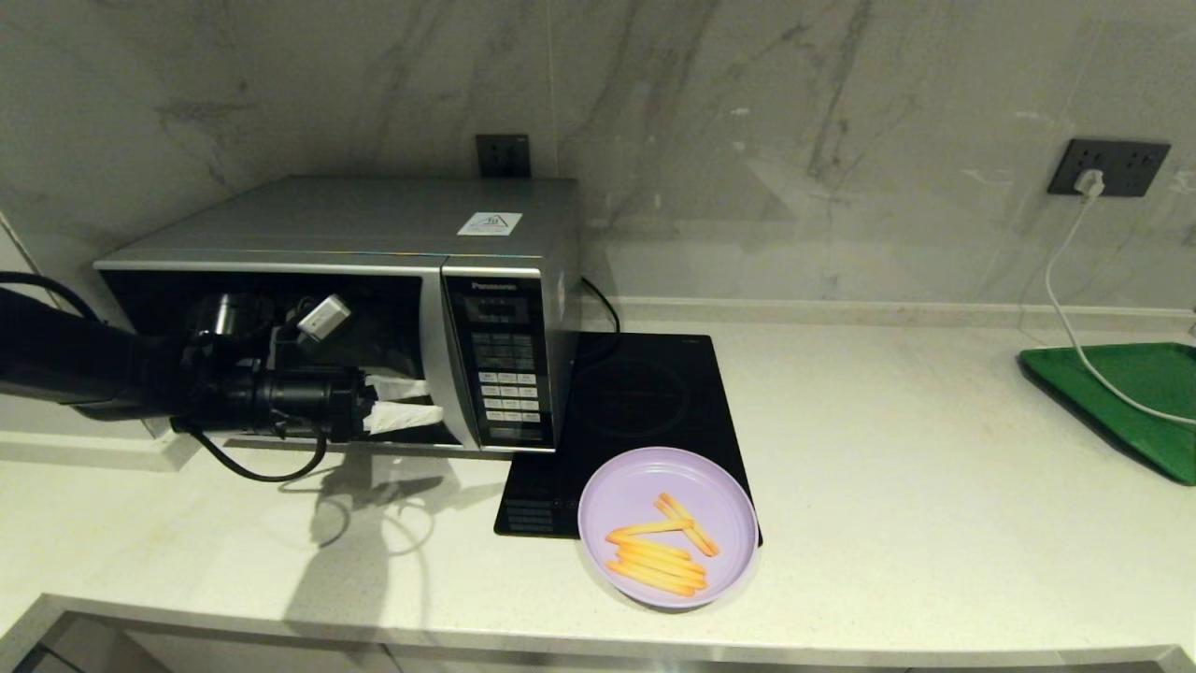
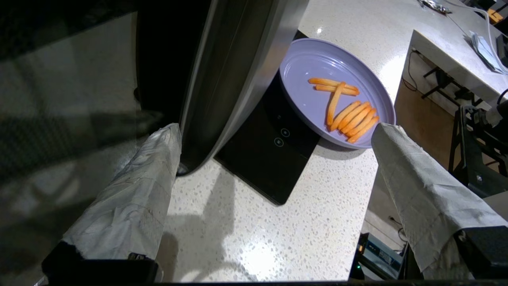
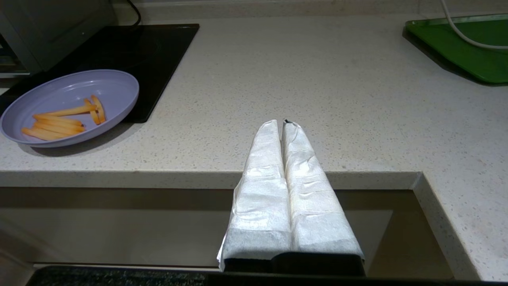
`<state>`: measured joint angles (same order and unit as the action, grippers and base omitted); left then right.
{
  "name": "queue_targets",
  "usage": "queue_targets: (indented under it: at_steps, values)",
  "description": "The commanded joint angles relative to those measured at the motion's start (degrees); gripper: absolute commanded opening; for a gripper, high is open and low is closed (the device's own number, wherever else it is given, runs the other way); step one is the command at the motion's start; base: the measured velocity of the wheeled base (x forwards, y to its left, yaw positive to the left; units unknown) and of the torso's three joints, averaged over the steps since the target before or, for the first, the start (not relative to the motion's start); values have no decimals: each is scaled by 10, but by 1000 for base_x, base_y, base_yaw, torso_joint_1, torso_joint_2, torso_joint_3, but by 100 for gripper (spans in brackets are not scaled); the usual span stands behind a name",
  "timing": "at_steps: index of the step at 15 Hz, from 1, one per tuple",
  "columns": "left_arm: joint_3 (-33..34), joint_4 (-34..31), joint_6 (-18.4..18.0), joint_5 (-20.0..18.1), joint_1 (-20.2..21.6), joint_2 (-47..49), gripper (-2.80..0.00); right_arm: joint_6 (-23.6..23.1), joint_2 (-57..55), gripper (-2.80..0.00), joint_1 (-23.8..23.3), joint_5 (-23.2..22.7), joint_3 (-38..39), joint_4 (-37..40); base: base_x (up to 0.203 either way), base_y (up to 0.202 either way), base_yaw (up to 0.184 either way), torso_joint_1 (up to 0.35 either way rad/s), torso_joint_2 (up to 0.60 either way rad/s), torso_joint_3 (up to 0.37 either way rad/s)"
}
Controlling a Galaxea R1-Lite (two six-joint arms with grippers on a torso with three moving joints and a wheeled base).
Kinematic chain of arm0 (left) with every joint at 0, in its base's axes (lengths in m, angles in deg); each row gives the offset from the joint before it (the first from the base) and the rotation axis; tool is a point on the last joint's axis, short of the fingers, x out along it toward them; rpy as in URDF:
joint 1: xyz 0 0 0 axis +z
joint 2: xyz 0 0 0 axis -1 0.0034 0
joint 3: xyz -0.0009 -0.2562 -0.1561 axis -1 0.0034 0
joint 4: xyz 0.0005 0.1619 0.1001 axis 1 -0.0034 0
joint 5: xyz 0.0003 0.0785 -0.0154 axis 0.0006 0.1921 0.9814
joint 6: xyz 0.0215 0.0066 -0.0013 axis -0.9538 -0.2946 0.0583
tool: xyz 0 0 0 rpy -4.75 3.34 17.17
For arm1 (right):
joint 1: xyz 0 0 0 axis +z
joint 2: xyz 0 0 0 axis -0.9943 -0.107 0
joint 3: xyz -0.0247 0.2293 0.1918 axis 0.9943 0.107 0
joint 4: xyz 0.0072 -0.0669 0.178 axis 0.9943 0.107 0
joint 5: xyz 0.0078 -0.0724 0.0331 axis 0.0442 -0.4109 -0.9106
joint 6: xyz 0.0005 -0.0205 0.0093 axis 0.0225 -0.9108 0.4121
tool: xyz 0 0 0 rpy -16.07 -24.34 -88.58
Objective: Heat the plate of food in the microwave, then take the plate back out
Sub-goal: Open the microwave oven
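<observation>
black left arm (image 1: pixel 75 360), looped cable, white-wrapped jaws

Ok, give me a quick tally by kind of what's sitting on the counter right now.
Microwave: 1
Induction hob: 1
Plate of food: 1
Green tray: 1
Total: 4

The head camera looked down from above the pale speckled stone counter's (image 1: pixel 934 486) front edge toward the wall. Both wrist cameras sat low and close, sharing the round lilac plastic plate of orange sticks (image 2: pixel 337 103) at the front edge.
</observation>
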<state>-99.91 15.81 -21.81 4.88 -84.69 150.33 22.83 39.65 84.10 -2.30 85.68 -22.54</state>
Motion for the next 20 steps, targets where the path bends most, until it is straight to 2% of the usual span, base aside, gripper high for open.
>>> queue_targets:
  at_steps: [1, 12, 15, 20]
  values:
    - [-16, 0, -1, -4, 1, 14, 0, 0, 0, -280, 0, 0, 0, 0, 0, 0, 0, 0, 0, 0]
    - [-13, -7, -1, -31, -5, 6, 0, 0, 0, -280, 0, 0, 0, 0, 0, 0, 0, 0, 0, 0]
    - [-6, -34, -3, -50, -5, -8, 0, 0, 0, -280, 0, 0, 0, 0, 0, 0, 0, 0, 0, 0]
    - [35, -44, -6, -64, -12, -27, 0, 0, 0, -280, 0, 0, 0, 0, 0, 0, 0, 0, 0, 0]
